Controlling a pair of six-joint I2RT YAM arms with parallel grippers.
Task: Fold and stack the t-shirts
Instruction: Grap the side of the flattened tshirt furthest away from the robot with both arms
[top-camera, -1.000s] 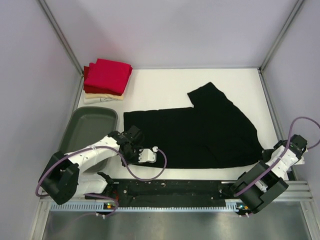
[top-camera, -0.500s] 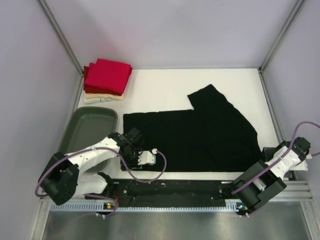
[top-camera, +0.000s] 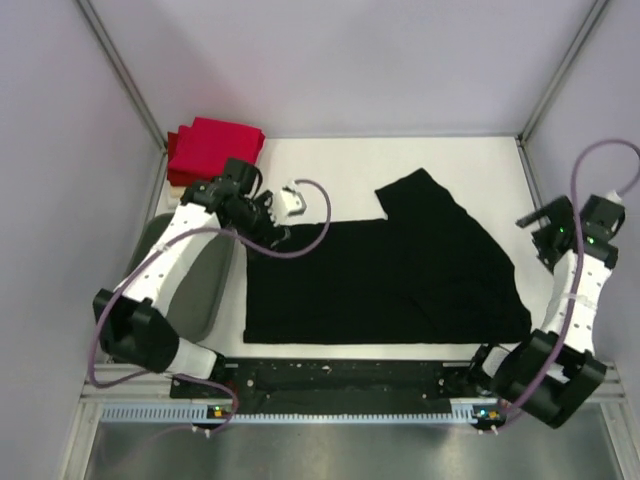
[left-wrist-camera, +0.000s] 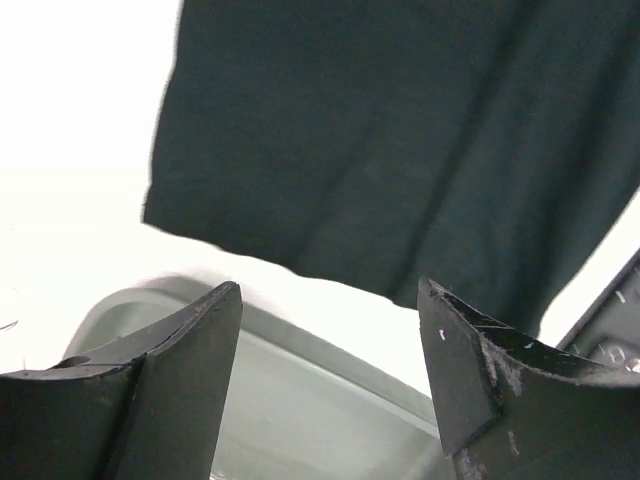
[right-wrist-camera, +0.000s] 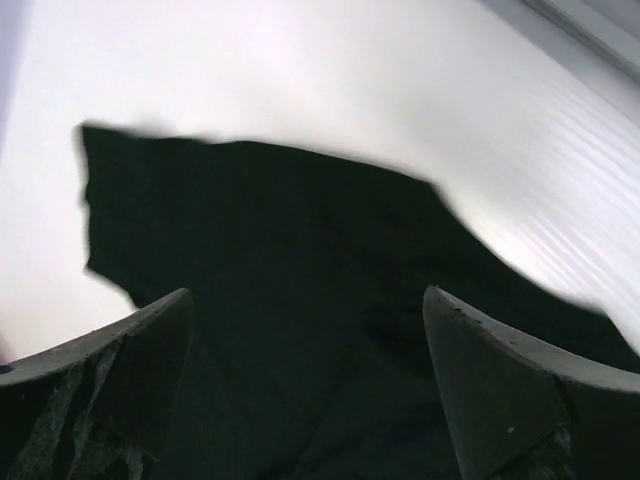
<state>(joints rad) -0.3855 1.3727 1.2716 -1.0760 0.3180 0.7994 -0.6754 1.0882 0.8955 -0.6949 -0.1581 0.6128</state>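
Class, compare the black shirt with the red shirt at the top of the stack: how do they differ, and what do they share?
Pose: the black shirt lies folded in half lengthwise, one sleeve out; the red shirt is folded square. Area: the black shirt covers far more than the red shirt. Place: the black shirt lies alone; the red shirt tops a stack in the far left corner. Both are plain cloth.
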